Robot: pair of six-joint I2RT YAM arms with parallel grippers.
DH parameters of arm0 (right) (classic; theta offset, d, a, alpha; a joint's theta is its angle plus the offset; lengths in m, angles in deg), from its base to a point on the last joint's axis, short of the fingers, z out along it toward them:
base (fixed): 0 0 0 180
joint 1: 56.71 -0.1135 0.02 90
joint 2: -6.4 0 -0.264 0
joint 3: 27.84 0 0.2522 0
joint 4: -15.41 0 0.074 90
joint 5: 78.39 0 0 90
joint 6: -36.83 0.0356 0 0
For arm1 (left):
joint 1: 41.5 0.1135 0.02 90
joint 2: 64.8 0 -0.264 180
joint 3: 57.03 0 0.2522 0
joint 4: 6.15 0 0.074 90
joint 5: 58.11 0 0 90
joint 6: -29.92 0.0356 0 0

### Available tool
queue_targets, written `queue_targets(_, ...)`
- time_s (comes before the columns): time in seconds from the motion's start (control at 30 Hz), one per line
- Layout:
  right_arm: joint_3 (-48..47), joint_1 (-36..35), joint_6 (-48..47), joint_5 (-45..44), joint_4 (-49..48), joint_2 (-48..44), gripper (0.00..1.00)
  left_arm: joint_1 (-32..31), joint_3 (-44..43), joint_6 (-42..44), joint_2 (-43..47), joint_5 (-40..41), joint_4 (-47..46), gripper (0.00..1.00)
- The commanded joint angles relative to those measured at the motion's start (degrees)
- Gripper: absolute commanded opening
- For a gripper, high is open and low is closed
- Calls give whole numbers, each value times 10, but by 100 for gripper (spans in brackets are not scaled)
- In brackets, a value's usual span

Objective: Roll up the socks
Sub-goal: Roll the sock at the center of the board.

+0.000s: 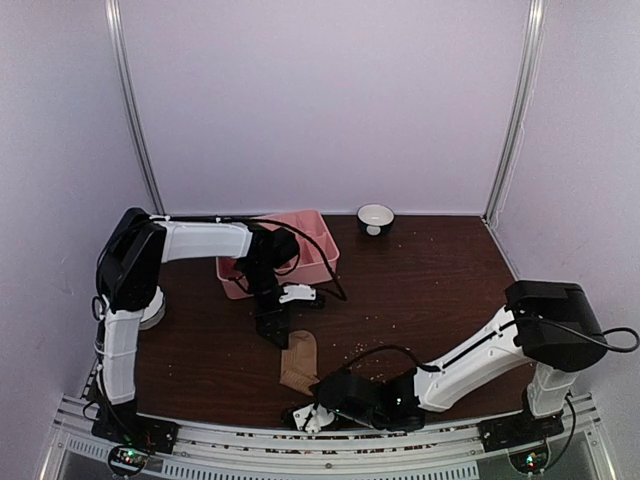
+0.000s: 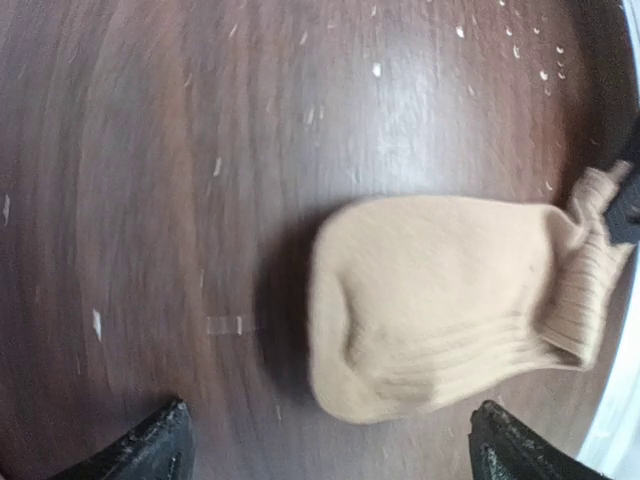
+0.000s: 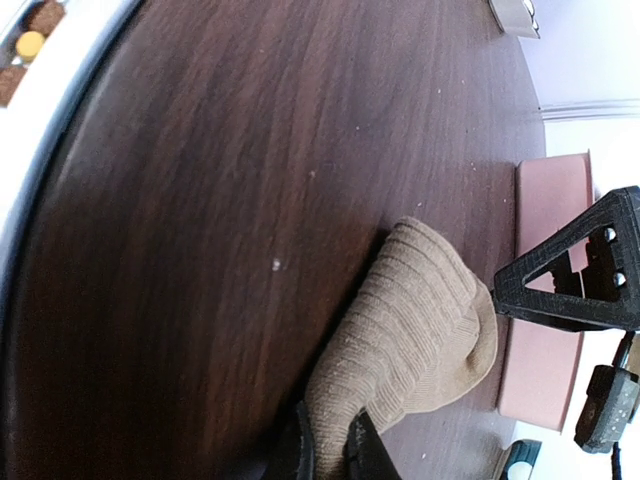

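A tan-brown sock [image 1: 298,362] lies folded over on the dark wooden table near the front edge. In the right wrist view the ribbed sock [image 3: 420,335] runs away from my right gripper [image 3: 331,452], which is shut on its near end. From above, that right gripper [image 1: 314,387] sits at the sock's near end. My left gripper [image 1: 272,332] hovers just beyond the sock's far end, jaws wide open and holding nothing. In the left wrist view the sock [image 2: 450,300] lies ahead of the left gripper [image 2: 335,450], right of centre, clear of both fingertips [image 2: 160,445].
A pink plastic tray [image 1: 322,252] stands at the back left behind the left gripper; its side [image 3: 545,300] shows in the right wrist view. A small white bowl [image 1: 375,217] sits at the back by the wall. Pale crumbs dot the table [image 1: 440,290].
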Motion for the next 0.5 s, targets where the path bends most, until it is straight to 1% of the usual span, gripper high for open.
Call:
queue_targets(0.0, 37, -25, 72, -6, 98, -4, 0, -43, -4, -4, -30, 39, -37, 98)
queue_targets(0.13, 45, -41, 108, -18, 123, -12, 0, -69, -30, -2, -48, 27, -32, 98)
queue_targets(0.23, 46, -46, 134, -20, 139, -17, 0, -91, -40, 5, -59, 41, -31, 98)
queue_targets(0.33, 45, -52, 145, -20, 151, -18, 0, -108, -21, 10, -58, 93, -65, 98)
queue_targets(0.47, 31, -52, 149, -19, 163, -8, 0, -129, 43, 18, -31, 197, -159, 98)
